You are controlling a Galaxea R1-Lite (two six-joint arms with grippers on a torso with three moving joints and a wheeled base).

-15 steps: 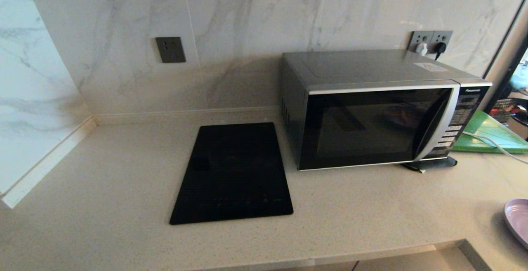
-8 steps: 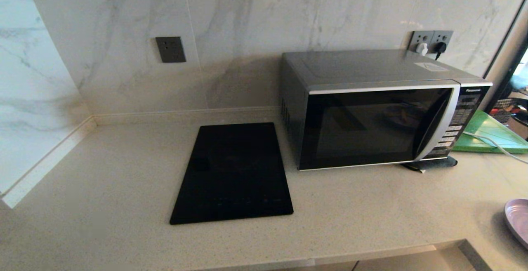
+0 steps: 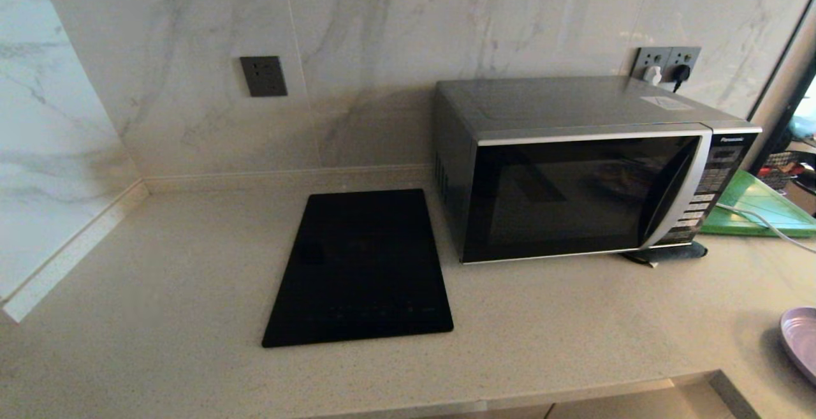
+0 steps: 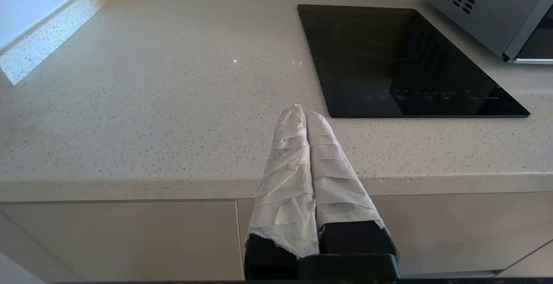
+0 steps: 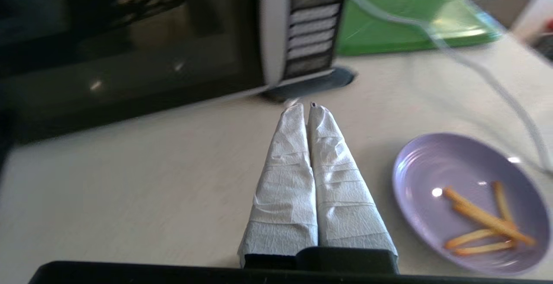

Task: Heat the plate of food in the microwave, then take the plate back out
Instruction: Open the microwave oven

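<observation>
The silver-grey microwave (image 3: 574,164) stands at the back right of the counter with its dark door closed. The lilac plate of food (image 5: 468,199) lies on the counter in front of and to the right of it, holding a few orange-tan sticks; only its rim (image 3: 800,339) shows at the head view's right edge. My right gripper (image 5: 307,106), wrapped in white tape, is shut and empty over the counter, left of the plate and facing the microwave's button panel (image 5: 313,29). My left gripper (image 4: 302,112) is shut and empty at the counter's front edge, near the cooktop's front corner.
A flat black cooktop slab (image 3: 363,269) lies left of the microwave. A green board (image 3: 755,205) with a white cable (image 3: 758,218) across it sits to the microwave's right. A dark pad (image 3: 666,253) lies under the microwave's front right corner. Marble walls close the back and left.
</observation>
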